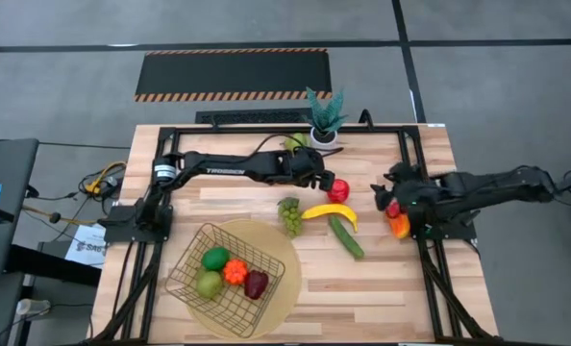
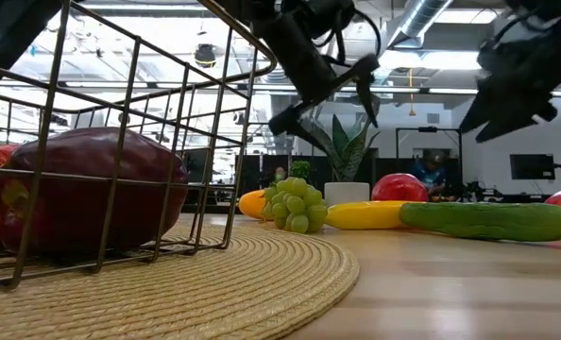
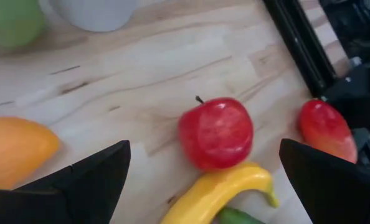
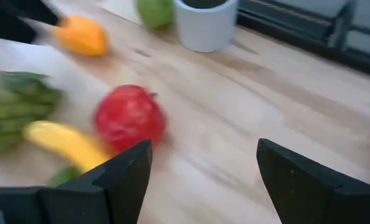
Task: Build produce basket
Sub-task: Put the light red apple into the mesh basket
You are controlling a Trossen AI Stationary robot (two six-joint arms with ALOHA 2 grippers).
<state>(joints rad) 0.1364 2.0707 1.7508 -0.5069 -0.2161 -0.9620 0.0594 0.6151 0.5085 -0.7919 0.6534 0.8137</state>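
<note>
On your far left the golden wire basket sits on a round tan mat on the wooden surface, well in front of and to the side of your left tool; it holds a green fruit, a yellow-green pear, a small orange piece and a dark red piece, which the low view shows pressed against the mesh. Your left arm reaches across the back of the surface and its tool hovers with its fingers spread wide apart, holding nothing. Just ahead of that tool, between the open fingers in the left wrist view, lies the red apple, touching the yellow banana beneath it. The green grapes lie beside the tool toward the basket, and the green cucumber lies just past the banana. Behind the tool stands a spiky plant in a white pot, with a green pear next to it, and an orange-yellow fruit lies close to one finger. Farther right, your right tool hangs above the surface with its fingers also wide apart and empty, facing the apple from the other side. The red-orange mango lies close beside the right tool.
</note>
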